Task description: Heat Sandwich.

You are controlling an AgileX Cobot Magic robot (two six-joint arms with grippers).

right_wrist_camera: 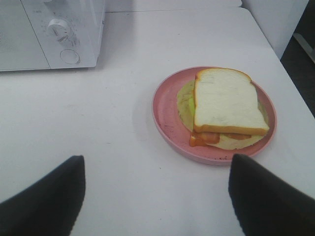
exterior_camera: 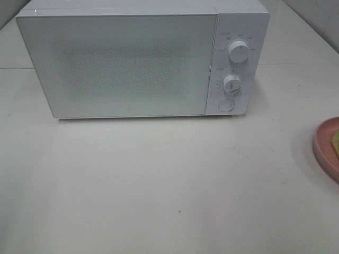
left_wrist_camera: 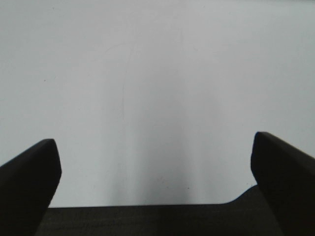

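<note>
Since the sandwich (right_wrist_camera: 227, 107) looks soft, light and loosely stacked, you'd do better to lift the pink plate (right_wrist_camera: 165, 118) under it by the rim than to squeeze the bread. It sits on that plate near the right edge of the worktop (exterior_camera: 159, 185), well apart from the closed microwave (exterior_camera: 116, 63). Your right end effector (right_wrist_camera: 156, 196) hangs wide open and empty just short of the plate; your left end effector (left_wrist_camera: 155, 189) gapes empty over bare worktop. Room in front of the microwave door looks ample.
</note>
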